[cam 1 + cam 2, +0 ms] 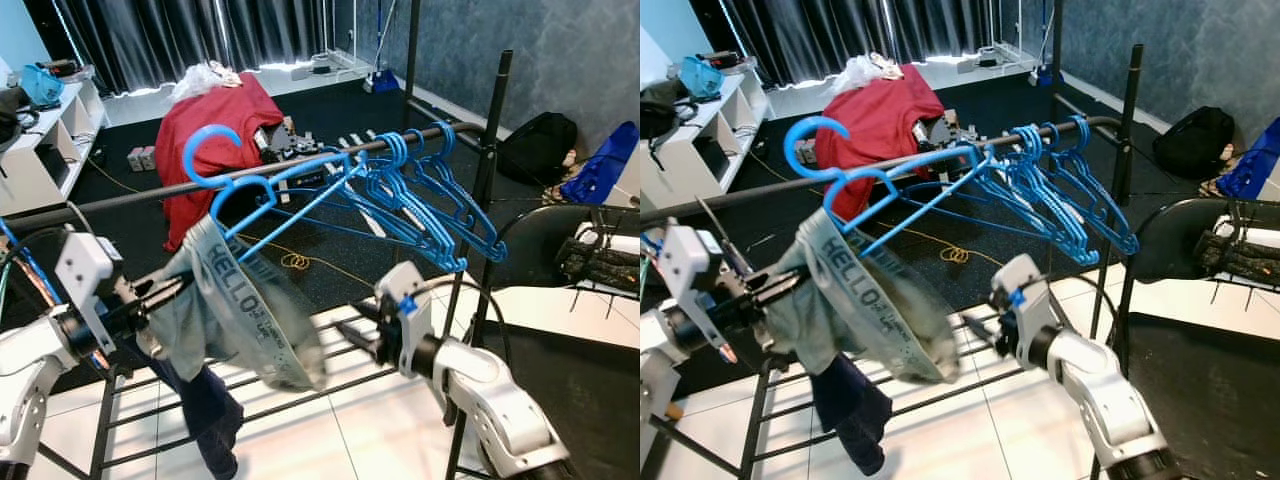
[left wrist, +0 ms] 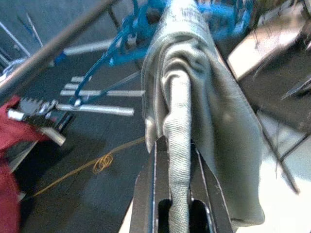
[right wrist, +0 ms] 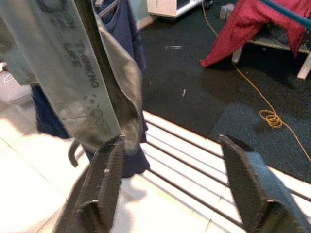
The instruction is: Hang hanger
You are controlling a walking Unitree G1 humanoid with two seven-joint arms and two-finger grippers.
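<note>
Nearest the camera, left gripper (image 1: 160,296) has its jaws closed on a fold of the grey garment (image 1: 245,315); the left wrist view shows the cloth pinched between the two black fingers (image 2: 146,194). Right gripper (image 3: 170,179) sits just beside the garment's lower edge, jaws spread wide, holding nothing.

Garment hangs on the blue hanger (image 1: 270,195), which is tilted, its hook (image 1: 205,150) up at the rail (image 1: 130,198). Whether the hook is over the bar or just in front of it, cannot tell.

Judgement: pulling on cloth alone gives poor control. Lift so the hook clears the rail top, then lower straight; right gripper could steady the hanger's low arm.

Further along the rail, a bunch of empty blue hangers (image 1: 430,190) — keep well apart to avoid tangling.

Beyond: red cloth (image 1: 215,130), dark floor, orange cord (image 1: 293,262).
</note>
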